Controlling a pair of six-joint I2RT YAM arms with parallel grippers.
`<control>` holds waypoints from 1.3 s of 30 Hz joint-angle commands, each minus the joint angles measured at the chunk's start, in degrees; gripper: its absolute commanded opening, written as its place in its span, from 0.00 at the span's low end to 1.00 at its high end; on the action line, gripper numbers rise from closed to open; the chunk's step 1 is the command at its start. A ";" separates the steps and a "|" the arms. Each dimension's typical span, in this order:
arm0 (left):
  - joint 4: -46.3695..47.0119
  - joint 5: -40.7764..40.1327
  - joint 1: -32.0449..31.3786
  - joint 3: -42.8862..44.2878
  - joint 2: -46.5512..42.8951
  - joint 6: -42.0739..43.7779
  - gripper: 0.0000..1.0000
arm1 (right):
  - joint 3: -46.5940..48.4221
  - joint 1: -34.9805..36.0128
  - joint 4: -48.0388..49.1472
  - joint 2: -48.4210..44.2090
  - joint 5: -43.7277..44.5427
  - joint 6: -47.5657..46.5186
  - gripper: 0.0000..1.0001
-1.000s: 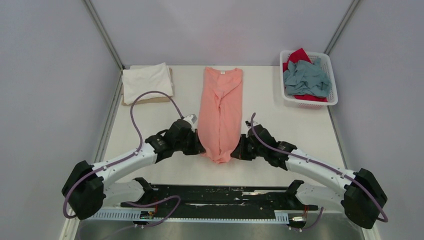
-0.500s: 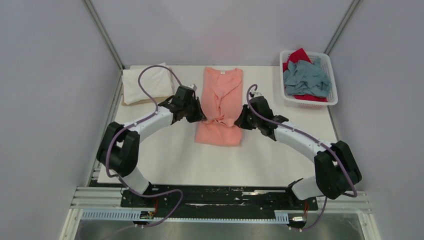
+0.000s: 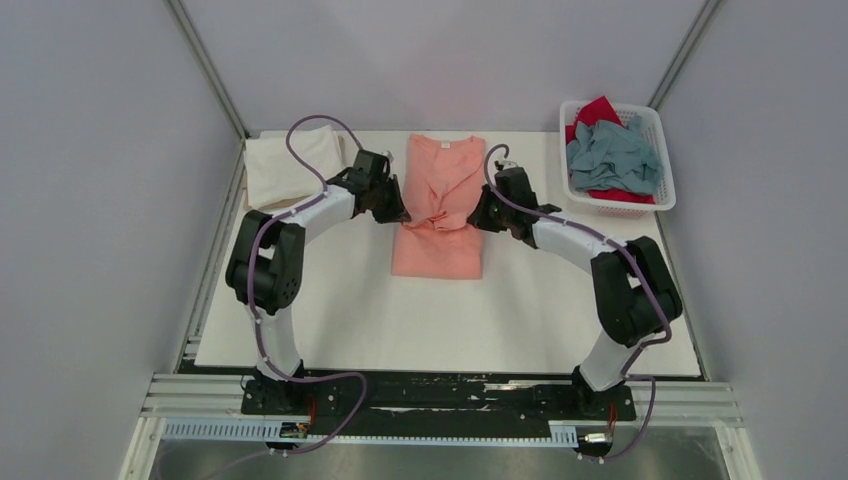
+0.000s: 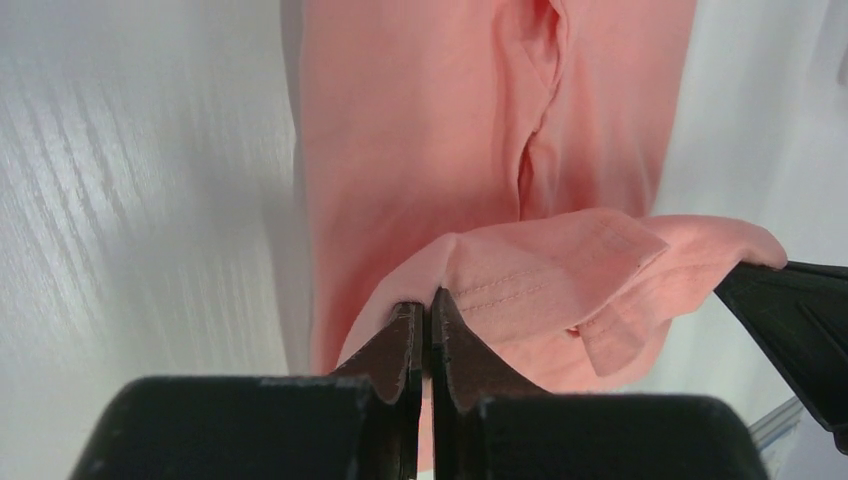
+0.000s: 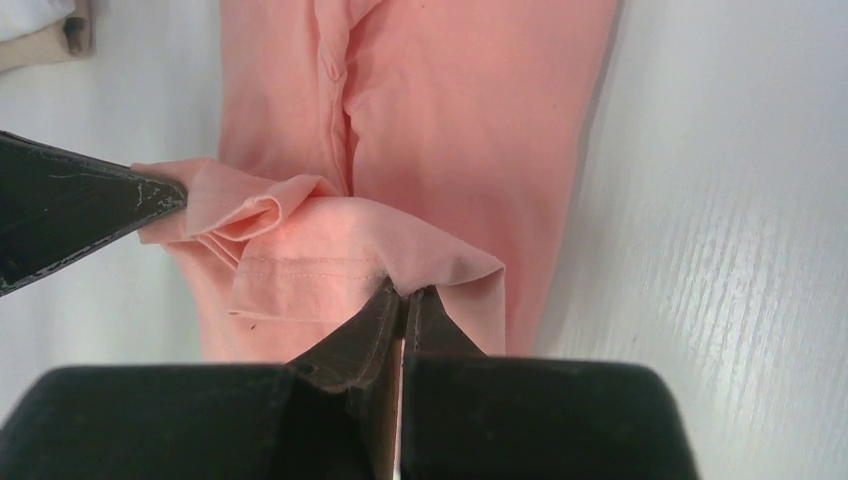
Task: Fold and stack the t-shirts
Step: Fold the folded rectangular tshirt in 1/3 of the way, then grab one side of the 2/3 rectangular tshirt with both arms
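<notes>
**Salmon-pink t-shirt** point(image 3: 437, 250): lies lengthwise at mid-surface with its collar at the far end. The near part is doubled back over the body, and the hem is raised above the shirt's mid-length.

**Left jaws:** at the shirt's left edge, clenched on the left corner of the raised hem. Cloth is pinched between the tips in the left wrist view.

**Right jaws:** at the shirt's right edge, clenched on the right hem corner. The hem sags in loose folds between the two pairs.

**White t-shirt** point(image 3: 280, 165): folded, lying to the left of the salmon-pink shirt's collar end.

**Basket** point(image 3: 620, 209): white lattice, to the right of the salmon-pink shirt's collar end. It holds the crumpled **grey-blue t-shirt** point(image 3: 612, 155) on top of the **red t-shirt** point(image 3: 600, 108).

**Surface** point(image 3: 400, 320): white, and carries all of the above.
</notes>
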 commanded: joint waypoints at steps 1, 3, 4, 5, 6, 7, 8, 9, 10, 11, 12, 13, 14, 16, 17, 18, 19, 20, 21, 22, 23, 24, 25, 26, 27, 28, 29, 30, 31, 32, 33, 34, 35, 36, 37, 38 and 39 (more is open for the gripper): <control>-0.70 2.13 0.68 4.19 3.07 2.33 0.07 | 4.27 -1.33 3.67 4.04 -1.55 -1.81 0.00; -1.56 1.92 0.92 5.53 4.99 2.45 0.12 | 6.12 -2.21 3.69 6.21 -2.35 -1.98 0.05; -1.63 1.91 1.05 6.23 5.35 2.48 0.17 | 7.08 -2.58 3.67 7.53 -2.55 -2.08 0.06; -1.76 1.91 1.35 6.61 5.90 2.75 0.20 | 7.75 -2.98 3.63 8.28 -2.91 -2.09 0.07; -1.78 2.10 1.49 7.38 6.11 2.94 0.28 | 8.48 -3.35 3.59 8.66 -3.30 -2.17 0.11; -1.88 2.40 1.77 7.97 6.38 3.88 0.34 | 9.12 -3.58 3.63 8.71 -3.39 -2.32 0.19; -2.19 3.00 1.92 9.78 6.44 4.47 0.50 | 9.84 -3.72 3.48 8.38 -3.44 -2.65 0.28; -3.63 2.93 1.96 12.06 6.44 5.71 0.62 | 10.30 -3.76 3.34 7.76 -3.49 -3.07 0.45; -4.65 2.34 2.02 13.44 6.34 6.98 0.83 | 10.69 -3.71 3.09 6.99 -3.86 -3.62 0.61; -6.82 1.68 1.99 15.43 5.73 7.43 0.91 | 10.86 -3.75 2.48 6.03 -4.22 -3.91 0.68; -7.51 0.18 1.98 15.91 5.19 8.03 0.98 | 10.53 -3.66 2.12 4.79 -4.72 -4.12 0.70; -8.04 -0.45 2.02 15.72 3.51 8.31 0.99 | 9.68 -3.58 2.03 3.38 -5.40 -4.26 0.73; -7.99 -1.78 2.00 15.18 2.37 8.43 1.00 | 8.55 -3.33 1.96 2.00 -6.00 -4.29 0.76; -7.58 -4.18 2.00 12.32 -1.28 7.93 1.00 | 5.92 -2.70 2.00 -0.55 -7.78 -4.50 0.84; -7.37 -4.96 1.99 9.71 -3.99 7.59 1.00 | 4.60 -2.07 1.96 -1.69 -8.63 -4.62 0.88; -7.18 -6.53 2.00 8.35 -5.30 6.88 1.00 | 3.44 -1.40 1.85 -2.61 -9.72 -4.86 0.94; -6.90 -7.10 1.99 5.09 -7.94 6.55 1.00 | 2.02 -0.86 1.46 -3.47 -10.63 -4.85 0.99; -6.77 -7.64 1.98 3.27 -9.25 5.74 1.00 | 0.30 -0.27 0.87 -4.39 -10.77 -4.37 1.00; -6.23 -7.70 1.98 -0.77 -11.92 5.23 1.00 | -1.55 0.14 0.35 -5.47 -10.64 -3.65 1.00; -5.81 -7.31 1.98 -2.96 -13.13 3.99 1.00 | -3.78 0.40 0.13 -6.82 -10.72 -3.03 1.00; -4.87 -6.88 2.02 -7.60 -15.68 3.34 1.00 | -6.63 0.42 -0.07 -8.32 -10.73 -2.36 1.00; -4.21 -5.83 2.03 -9.93 -16.98 1.91 1.00 | -8.61 0.43 -0.36 -9.75 -10.40 -1.64 1.00; -2.69 -4.62 2.01 -14.73 -19.24 1.29 1.00 | -10.60 0.43 -0.84 -11.71 -9.97 -0.74 1.00; -0.99 -4.04 1.92 -16.88 -21.23 0.17 1.00 | -12.40 0.43 -1.31 -12.87 -9.42 0.21 1.00; 0.01 -3.05 1.86 -21.17 -22.09 -0.50 1.00 | -14.06 0.43 -1.72 -13.91 -8.54 1.66 1.00; 1.62 -2.55 1.82 -23.00 -23.24 -1.71 1.00 | -15.48 0.47 -1.99 -14.36 -7.20 3.16 0.98; 2.37 -1.38 1.85 -25.71 -23.57 -2.67 1.00 | -16.46 0.44 -2.04 -14.28 -6.57 4.24 0.96; 3.97 -0.93 1.82 -26.85 -23.78 -3.11 1.00 | -16.88 0.43 -2.15 -13.64 -6.56 5.09 0.94; 4.60 -0.25 1.77 -28.43 -23.63 -3.66 1.00 | -16.90 0.35 -2.14 -12.56 -7.33 5.74 0.91; 5.23 -0.01 1.66 -29.05 -23.01 -3.87 1.00 | -16.63 0.44 -2.02 -11.37 -8.23 6.42 0.87; 5.36 0.20 1.60 -29.09 -22.54 -4.24 1.00 | -16.48 0.45 -1.55 -10.15 -9.04 7.05 0.84; 5.49 0.39 1.55 -28.95 -21.35 -4.47 0.99 | -16.49 0.43 -0.80 -9.10 -9.44 7.51 0.78; 5.67 1.00 1.46 -28.91 -20.79 -4.92 0.97 | -16.48 0.45 -0.16 -8.10 -9.50 7.93 0.72; 6.40 1.28 1.30 -28.81 -19.64 -5.11 0.95 | -16.62 0.45 0.58 -7.40 -9.42 8.51 0.68; 6.87 1.75 1.16 -28.75 -19.05 -5.59 0.90 | -17.01 0.45 1.26 -6.91 -9.15 9.04 0.63; 7.42 1.92 0.83 -28.62 -18.04 -5.80 0.86 | -17.32 0.45 1.68 -6.57 -8.76 9.63 0.60; 7.56 2.24 0.74 -28.44 -17.50 -6.02 0.83 | -17.68 0.43 1.97 -6.39 -8.46 10.02 0.57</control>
